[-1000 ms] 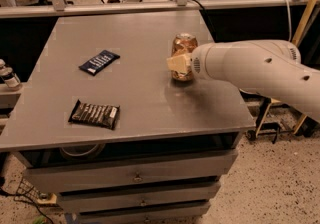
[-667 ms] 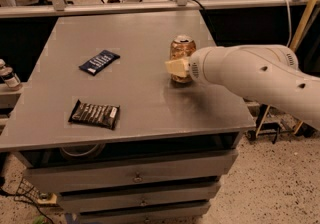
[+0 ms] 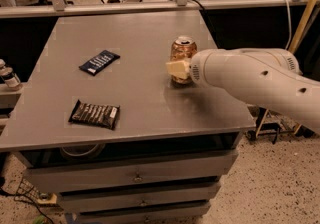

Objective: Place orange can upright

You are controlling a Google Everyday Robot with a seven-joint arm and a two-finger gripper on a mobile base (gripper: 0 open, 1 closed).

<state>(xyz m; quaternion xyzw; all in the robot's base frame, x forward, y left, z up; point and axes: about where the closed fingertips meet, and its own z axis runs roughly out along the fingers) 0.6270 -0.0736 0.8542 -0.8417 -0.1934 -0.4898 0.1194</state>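
Looking across the grey table (image 3: 130, 28), you are seeing the orange can (image 3: 183, 48) standing upright on its right half, silver pull-tab top facing up, about midway between the near and far edges. Your gripper (image 3: 179, 68) is sitting right against the can's near-right side, its pale end covering the lower part of the can. Whether it is clamping the can or merely resting beside it, you cannot tell. The white arm (image 3: 250, 80) is reaching in from the right, crossing the table's right edge. Two flat snack packets are lying well apart from the can: a dark blue packet (image 3: 99, 62) on the left, and a dark brown packet (image 3: 95, 114) nearer the front-left edge. Grey drawers (image 3: 135, 175) are showing below the tabletop.
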